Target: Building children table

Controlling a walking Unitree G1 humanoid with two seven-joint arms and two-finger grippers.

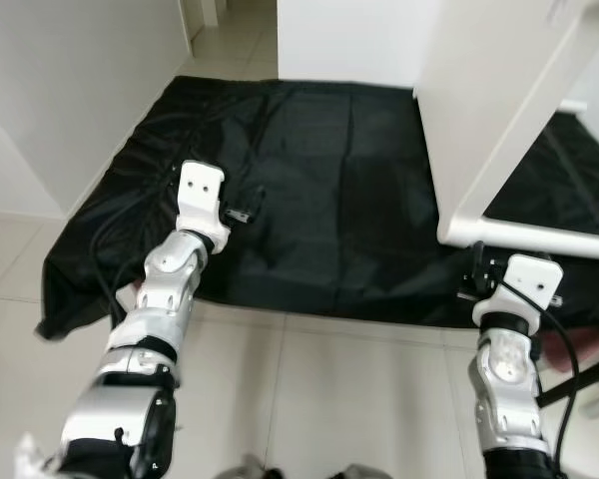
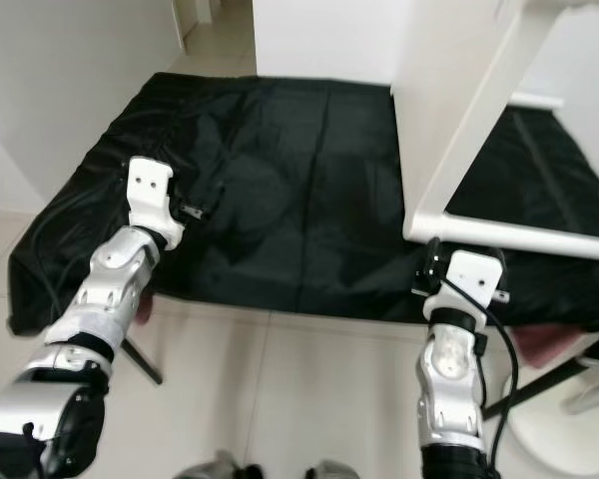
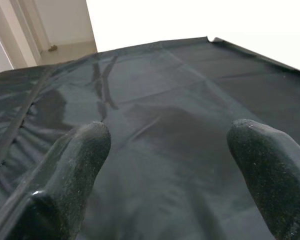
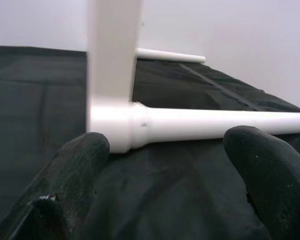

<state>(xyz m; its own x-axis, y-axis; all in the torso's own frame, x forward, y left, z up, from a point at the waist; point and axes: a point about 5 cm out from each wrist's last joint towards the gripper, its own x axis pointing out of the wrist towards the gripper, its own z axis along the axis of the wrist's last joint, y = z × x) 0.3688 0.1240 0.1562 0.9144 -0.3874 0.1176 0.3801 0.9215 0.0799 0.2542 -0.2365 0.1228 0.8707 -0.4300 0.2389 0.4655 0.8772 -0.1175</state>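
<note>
Item: white flat-panelled children's table [image 1: 499, 130], tipped on its side upon black fabric sheet [image 1: 319, 200]. Round white leg [image 4: 215, 122] lies crosswise just ahead of right gripper [image 4: 165, 175], jaws spread, nearer arm. Left gripper [image 3: 175, 170]: spread, over bare sheet.

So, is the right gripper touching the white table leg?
Apart. The right wrist view shows the right gripper open, dark sheet visible between its fingertips and the white table leg.

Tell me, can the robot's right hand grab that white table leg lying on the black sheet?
Probably yes. The right gripper is open and sits just short of the white table leg, where it joins the tabletop corner. Only black sheet lies between them.
</note>
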